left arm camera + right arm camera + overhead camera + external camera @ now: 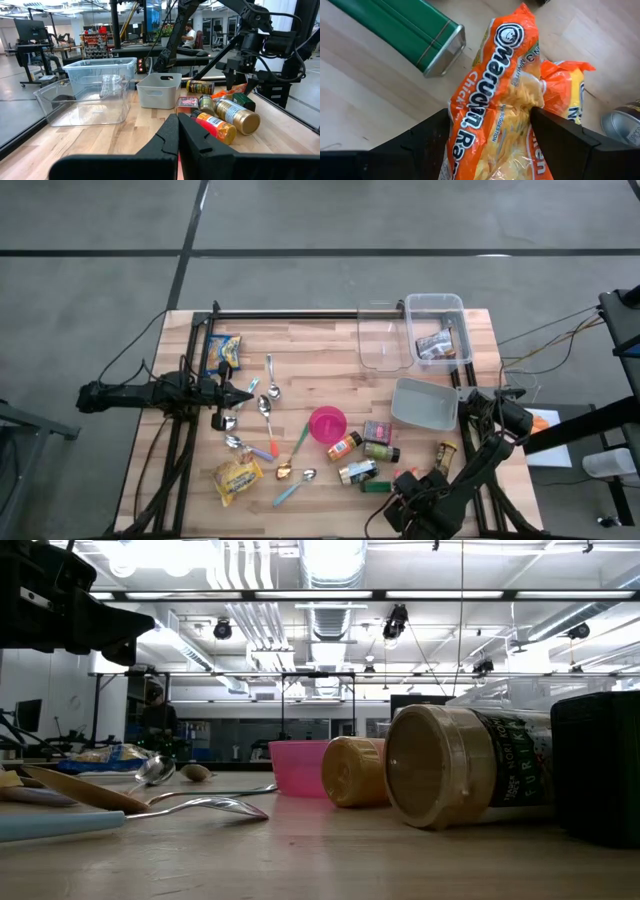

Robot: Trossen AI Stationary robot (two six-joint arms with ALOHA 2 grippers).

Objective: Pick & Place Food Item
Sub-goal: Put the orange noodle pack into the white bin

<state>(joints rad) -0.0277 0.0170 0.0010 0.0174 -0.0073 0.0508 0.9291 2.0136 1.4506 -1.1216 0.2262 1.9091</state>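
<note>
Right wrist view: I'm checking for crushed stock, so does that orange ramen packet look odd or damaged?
Yes. The orange Maruchan ramen packet is crumpled and folded between the right gripper's fingers, its wrapper creased where they hold it. I see no tear or spilled noodles. The green metal tin beside it lies on its side.

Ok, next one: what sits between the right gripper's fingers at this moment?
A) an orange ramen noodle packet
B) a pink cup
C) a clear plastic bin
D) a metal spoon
A: the right wrist view shows the orange ramen noodle packet lying between the two dark fingers of the right gripper, with a green tin beside it on the table.
</note>
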